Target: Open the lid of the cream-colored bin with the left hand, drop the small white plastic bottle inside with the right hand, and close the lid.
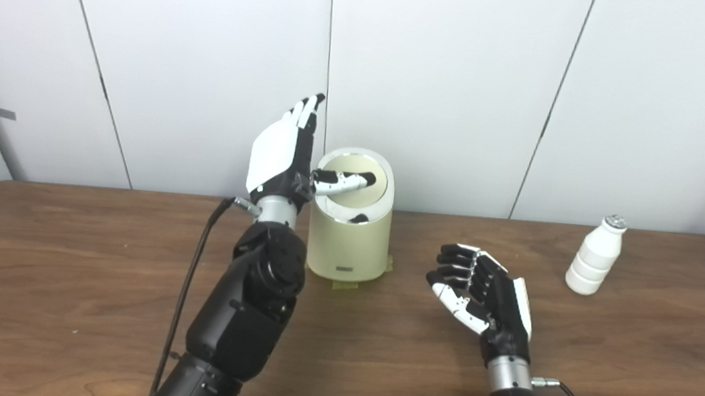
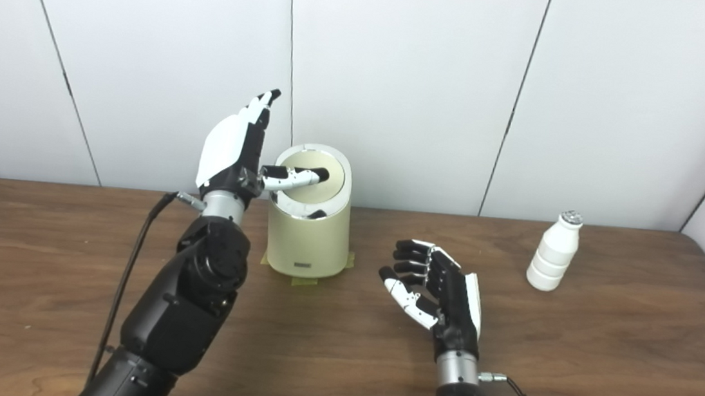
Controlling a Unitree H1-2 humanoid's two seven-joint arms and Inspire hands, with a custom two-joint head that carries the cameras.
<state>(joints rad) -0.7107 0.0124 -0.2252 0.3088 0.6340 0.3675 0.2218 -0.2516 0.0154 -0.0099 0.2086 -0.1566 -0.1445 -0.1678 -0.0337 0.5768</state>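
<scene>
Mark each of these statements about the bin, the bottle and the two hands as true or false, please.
1. The right hand holds the bottle. False: it holds nothing, and the bottle stands apart on the table.
2. The left hand is raised beside the bin, its thumb over the lid. True.
3. The bottle lies on its side. False: it stands upright.
4. The bin is left of the bottle. True.

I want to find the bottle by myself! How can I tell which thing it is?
Look at the brown wooden table and go to its far right side, near the white wall. The small white bottle stands there upright and alone, to the right of the robot's right hand. It's ribbed with a silvery cap, much smaller than the cream bin.
</scene>
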